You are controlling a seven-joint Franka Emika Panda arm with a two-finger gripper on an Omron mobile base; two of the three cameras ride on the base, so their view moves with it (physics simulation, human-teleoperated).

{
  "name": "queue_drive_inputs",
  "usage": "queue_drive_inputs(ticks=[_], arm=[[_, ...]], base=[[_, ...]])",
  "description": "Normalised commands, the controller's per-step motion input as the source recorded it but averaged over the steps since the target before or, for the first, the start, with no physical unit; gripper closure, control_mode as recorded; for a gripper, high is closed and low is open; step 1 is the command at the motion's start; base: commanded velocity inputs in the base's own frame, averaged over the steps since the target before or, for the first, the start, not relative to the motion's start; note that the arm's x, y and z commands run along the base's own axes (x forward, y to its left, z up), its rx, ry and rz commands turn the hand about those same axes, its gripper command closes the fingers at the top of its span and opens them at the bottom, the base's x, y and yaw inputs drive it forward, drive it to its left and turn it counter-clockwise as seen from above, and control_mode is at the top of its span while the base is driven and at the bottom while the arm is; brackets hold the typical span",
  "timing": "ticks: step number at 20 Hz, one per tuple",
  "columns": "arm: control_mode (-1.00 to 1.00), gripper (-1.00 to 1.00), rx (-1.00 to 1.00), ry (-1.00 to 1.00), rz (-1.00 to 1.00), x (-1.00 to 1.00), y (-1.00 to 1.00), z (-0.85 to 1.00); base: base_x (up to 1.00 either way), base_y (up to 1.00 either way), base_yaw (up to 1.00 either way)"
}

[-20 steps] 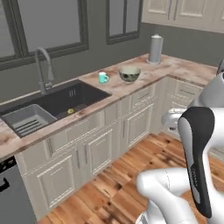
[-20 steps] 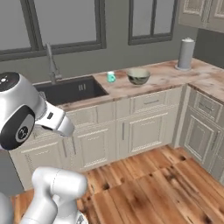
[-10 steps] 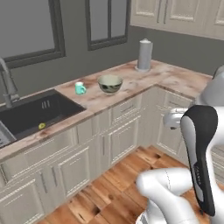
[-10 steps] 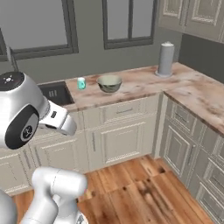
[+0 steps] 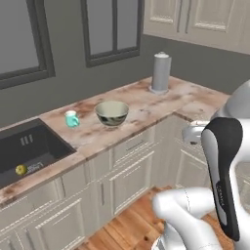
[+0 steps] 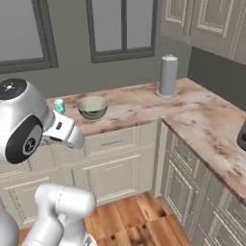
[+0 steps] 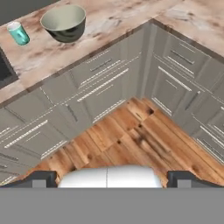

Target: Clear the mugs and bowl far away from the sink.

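Camera swung right, sink [image 5: 29,151] cut off, teal mug [image 5: 20,169] tiny

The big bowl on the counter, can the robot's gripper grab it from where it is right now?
Probably not yet. The gripper is open but hangs back over the wooden floor, well short of the counter. Nothing blocks the bowl; only the teal mug stands beside it, apart. The arm must come closer first.

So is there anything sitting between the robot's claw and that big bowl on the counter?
Nothing visible blocks it. In the hand view the gripper is open, up over the wooden floor, well short of the counter. The bowl sits in the open, with the teal mug beside it toward the sink, not touching.
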Motion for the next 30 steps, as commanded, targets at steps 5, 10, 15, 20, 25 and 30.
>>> queue_drive_inputs(ticks=[5, 10, 15, 20, 25, 30], arm=[[1.00, -1.00, 0.00, 0.00, 0.00, 0.00, 0.00, 0.00], [1.00, -1.00, 0.00, 0.00, 0.00, 0.00, 0.00, 0.00], [1.00, -1.00, 0.00, 0.00, 0.00, 0.00, 0.00, 0.00], [1.00, -1.00, 0.00, 0.00, 0.00, 0.00, 0.00, 0.00], [1.00, -1.00, 0.00, 0.00, 0.00, 0.00, 0.00, 0.00], [1.00, -1.00, 0.00, 0.00, 0.00, 0.00, 0.00, 0.00]], base=[[1.00, -0.24, 0.30], [0.93, -0.05, 0.50], [0.58, -0.29, 0.45], [0.30, -0.77, 0.23], [0.54, -0.42, 0.13], [0.72, -0.01, 0.11]])
